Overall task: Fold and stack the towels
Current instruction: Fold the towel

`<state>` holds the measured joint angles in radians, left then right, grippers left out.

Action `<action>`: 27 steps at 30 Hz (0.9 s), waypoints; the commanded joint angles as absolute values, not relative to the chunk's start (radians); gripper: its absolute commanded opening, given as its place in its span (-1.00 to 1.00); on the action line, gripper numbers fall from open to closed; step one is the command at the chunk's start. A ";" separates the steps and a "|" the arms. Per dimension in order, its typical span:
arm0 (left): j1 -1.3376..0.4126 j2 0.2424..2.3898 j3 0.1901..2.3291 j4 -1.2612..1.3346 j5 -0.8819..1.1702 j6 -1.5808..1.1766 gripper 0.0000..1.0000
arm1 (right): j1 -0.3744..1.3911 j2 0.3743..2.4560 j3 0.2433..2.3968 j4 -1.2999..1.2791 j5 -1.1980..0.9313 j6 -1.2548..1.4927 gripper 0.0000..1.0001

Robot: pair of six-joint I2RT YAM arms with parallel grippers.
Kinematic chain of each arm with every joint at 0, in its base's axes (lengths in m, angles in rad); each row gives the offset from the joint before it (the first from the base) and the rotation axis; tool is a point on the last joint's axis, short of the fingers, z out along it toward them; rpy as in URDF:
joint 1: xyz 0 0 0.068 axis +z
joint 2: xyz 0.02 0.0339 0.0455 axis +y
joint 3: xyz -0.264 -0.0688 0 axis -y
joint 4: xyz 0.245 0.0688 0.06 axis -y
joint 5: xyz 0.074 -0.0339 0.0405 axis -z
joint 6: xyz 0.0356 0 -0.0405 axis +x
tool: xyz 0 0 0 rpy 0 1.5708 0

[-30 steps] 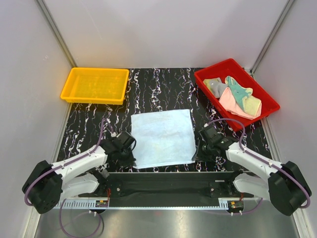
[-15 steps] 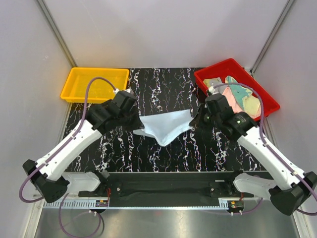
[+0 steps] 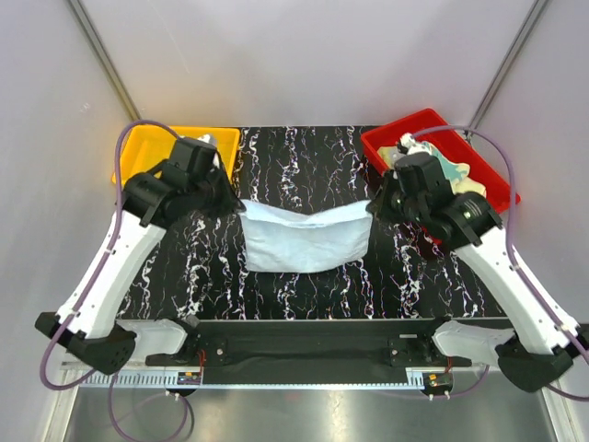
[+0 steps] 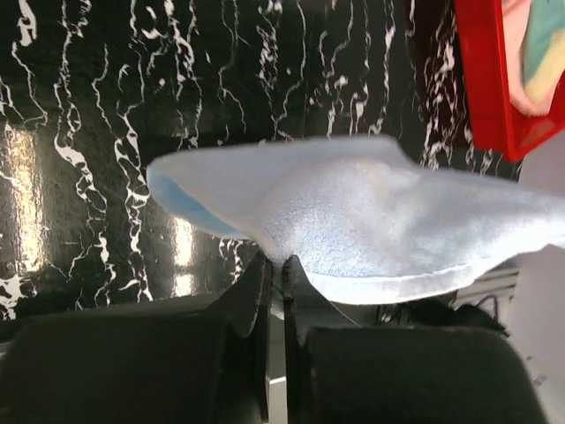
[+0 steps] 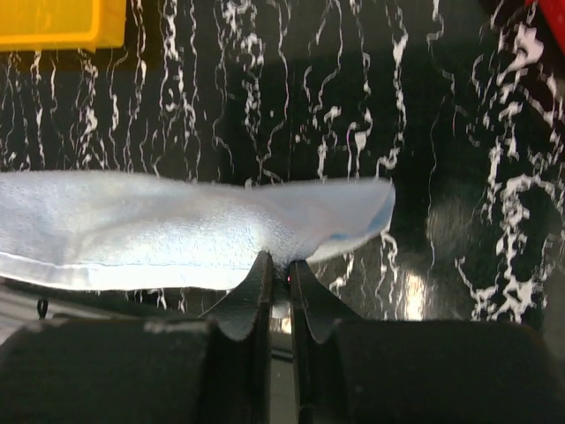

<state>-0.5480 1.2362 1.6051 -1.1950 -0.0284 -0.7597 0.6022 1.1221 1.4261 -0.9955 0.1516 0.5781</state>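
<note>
Top external: soft, slack light-blue towel

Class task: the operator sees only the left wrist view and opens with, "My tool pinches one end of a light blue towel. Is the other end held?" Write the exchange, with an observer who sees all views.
Observer: Yes. The right tool is shut on the opposite corner of the light blue towel.
Operator: Is it pulled taut between them?
Observer: No. From above, its held edge sags in the middle between the left tool and the right.
Operator: Anything on my side that I cannot see?
Observer: A yellow bin sits at the far left corner of the table.
</note>
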 commanded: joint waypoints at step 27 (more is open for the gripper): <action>-0.230 1.522 1.291 -0.752 0.436 -0.540 -1.00 | 0.359 1.464 1.311 -0.704 0.016 0.432 -1.00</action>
<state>-0.2222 1.5970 1.5120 -0.8833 0.4389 -0.5571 0.3611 1.4963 1.4712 -0.8326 0.0803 0.3779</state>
